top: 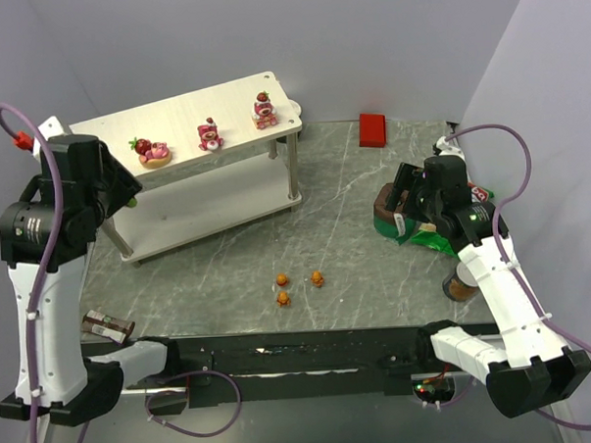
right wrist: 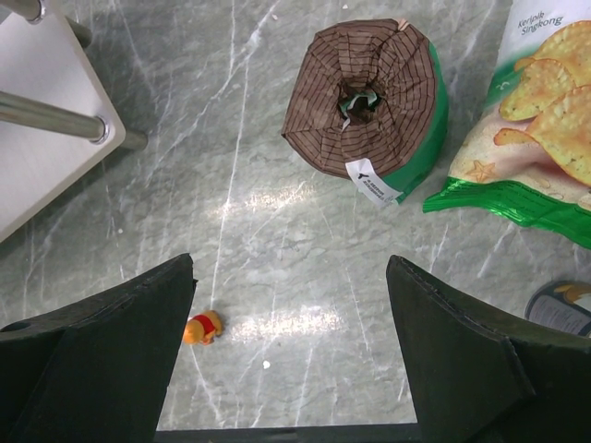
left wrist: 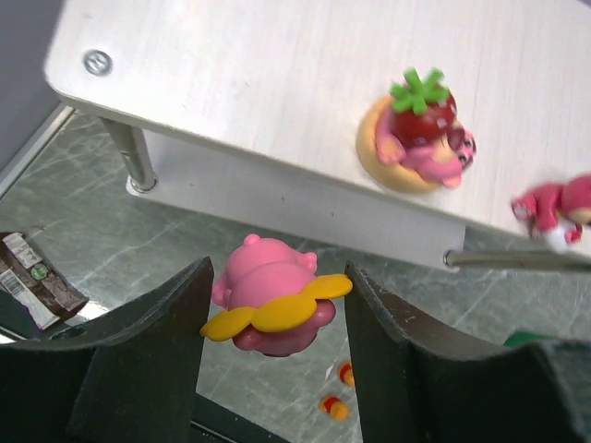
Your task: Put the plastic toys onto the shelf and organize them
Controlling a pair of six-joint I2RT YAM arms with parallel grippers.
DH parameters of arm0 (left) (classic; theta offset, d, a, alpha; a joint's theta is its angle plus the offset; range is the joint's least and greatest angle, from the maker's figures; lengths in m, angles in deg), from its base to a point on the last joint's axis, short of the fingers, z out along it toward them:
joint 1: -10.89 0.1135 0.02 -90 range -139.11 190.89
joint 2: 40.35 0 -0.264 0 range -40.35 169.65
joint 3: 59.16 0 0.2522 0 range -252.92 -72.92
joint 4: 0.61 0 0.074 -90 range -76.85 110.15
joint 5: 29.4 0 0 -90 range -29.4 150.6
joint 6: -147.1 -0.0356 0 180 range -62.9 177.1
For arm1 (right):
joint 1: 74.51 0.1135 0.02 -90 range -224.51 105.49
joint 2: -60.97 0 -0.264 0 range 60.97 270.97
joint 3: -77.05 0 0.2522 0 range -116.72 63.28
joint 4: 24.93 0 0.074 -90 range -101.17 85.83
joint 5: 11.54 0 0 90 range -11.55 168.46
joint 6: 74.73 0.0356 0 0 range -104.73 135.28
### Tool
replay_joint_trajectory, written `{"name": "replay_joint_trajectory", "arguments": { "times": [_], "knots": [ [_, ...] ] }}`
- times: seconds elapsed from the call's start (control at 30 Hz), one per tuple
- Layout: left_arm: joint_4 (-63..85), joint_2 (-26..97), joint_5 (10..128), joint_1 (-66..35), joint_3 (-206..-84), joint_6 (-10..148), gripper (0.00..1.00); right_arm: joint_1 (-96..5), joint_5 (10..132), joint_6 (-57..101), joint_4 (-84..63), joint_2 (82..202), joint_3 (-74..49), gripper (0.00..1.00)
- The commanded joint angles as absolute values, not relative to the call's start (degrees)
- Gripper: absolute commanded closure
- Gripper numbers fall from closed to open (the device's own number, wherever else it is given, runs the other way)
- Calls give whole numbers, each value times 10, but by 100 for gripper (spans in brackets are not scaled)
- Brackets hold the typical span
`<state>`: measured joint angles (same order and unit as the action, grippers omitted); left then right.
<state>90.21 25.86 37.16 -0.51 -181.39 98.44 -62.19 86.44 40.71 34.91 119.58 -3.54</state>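
Gripping pink plastic figurine with yellow flower petals (left wrist: 268,309), left gripper (left wrist: 277,269) clamps it between both fingers, near the 8 o'clock corner of long pale-wood two-tier shelf (top: 183,114). Three pink-red strawberry bears (top: 209,134) sit along its top board. Three tiny orange bears (top: 282,299) lie on grey marbled table (top: 353,180), 5 o'clock of shelf. Right gripper (right wrist: 291,268) spread wide, empty, at 3 o'clock.

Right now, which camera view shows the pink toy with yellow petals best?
Left wrist: the toy sits close-up in the left end effector. In the top external view the left arm largely hides it; the right wrist misses it.
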Motion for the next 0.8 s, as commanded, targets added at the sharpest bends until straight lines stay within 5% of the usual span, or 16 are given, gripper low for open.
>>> {"name": "replay_joint_trajectory", "arguments": {
  "times": [0.0, 0.4, 0.77],
  "knots": [
    [910, 292, 378, 38, -1865, 981, 98, -626, 876, 399, 323, 1178, -40, 8],
    [837, 351, 490, 183, -1867, 988, 98, -626, 864, 404, 321, 1166, -25, 8],
    [832, 384, 578, 245, -1874, 1026, 79, -626, 868, 410, 316, 1144, -3, 8]
  ]
}}
